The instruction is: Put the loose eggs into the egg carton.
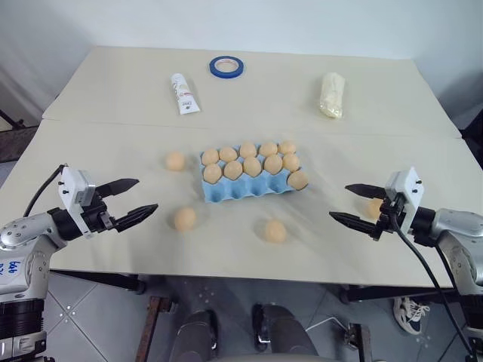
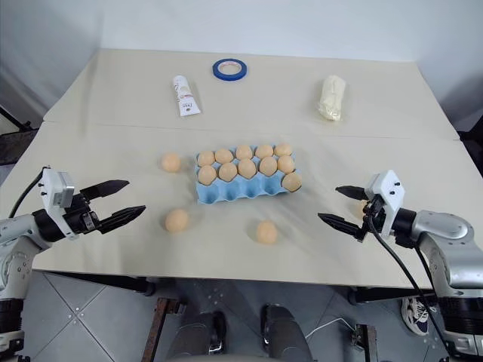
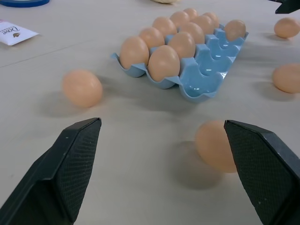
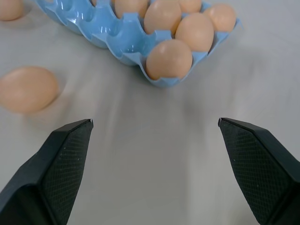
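Both grippers spread wide, holding nothing.
Left gripper (image 1: 130,200) and right gripper (image 1: 355,204) hover over the near table (image 1: 106,113) edge. Between them lie loose eggs (image 1: 185,219), one by the base of the right fingers. Beyond, mid-table, sits the egg carton (image 1: 245,185), back rows filled, front row mostly bare.

A pale beige desk (image 1: 113,90) fills most of the scene, made of two tops pushed together, with a seam (image 1: 249,127) running across it from side to side. Behind it rises a plain white wall (image 1: 249,23), evenly lit, with soft shadows on the surface. Below the near edge lies a grey tiled floor (image 1: 83,302), where dark metal desk legs (image 1: 155,320) stand.
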You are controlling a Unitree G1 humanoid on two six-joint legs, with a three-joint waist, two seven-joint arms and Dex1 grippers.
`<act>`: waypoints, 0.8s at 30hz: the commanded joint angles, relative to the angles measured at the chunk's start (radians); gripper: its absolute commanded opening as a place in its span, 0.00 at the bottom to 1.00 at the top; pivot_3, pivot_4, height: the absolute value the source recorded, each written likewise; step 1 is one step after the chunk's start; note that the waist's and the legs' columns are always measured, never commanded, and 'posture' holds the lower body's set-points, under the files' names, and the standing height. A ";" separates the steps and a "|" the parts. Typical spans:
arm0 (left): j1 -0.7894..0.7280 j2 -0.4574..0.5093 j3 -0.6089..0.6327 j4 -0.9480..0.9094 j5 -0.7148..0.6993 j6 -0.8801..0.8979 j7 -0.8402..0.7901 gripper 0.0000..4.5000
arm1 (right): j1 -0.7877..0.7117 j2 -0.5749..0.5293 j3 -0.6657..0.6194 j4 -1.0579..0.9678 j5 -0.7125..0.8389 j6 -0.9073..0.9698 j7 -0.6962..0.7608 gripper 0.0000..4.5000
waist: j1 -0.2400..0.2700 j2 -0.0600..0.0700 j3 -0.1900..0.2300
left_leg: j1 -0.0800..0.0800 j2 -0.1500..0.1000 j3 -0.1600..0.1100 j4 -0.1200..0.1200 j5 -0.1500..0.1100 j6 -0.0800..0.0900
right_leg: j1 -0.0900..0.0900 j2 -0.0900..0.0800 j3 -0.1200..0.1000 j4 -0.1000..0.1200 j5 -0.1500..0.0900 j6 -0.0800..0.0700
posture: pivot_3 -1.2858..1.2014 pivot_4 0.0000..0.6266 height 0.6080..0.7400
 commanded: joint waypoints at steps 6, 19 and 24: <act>-0.039 -0.003 -0.005 -0.022 -0.005 0.038 0.051 1.00 | 0.016 0.012 -0.035 -0.068 0.014 -0.014 -0.034 1.00 | 0.000 0.000 0.000 | 0.000 0.000 0.000 0.000 0.000 0.000 | 0.000 0.000 0.000 0.001 0.000 0.000 | 0.52 0.24 1.00; -0.063 -0.003 -0.057 -0.027 0.000 0.012 -0.037 1.00 | 0.141 0.093 -0.206 -0.257 0.107 0.098 -0.260 1.00 | 0.003 0.000 0.000 | 0.000 0.000 0.000 0.000 0.000 0.000 | 0.000 0.001 -0.001 0.001 0.000 0.000 | 0.52 0.24 1.00; -0.119 -0.044 -0.109 -0.019 0.000 -0.019 -0.083 1.00 | 0.202 0.166 -0.296 -0.290 0.111 0.127 -0.418 1.00 | 0.002 0.000 0.000 | -0.001 0.000 0.000 0.002 0.000 0.000 | 0.001 0.000 0.000 0.001 0.000 0.001 | 0.52 0.24 1.00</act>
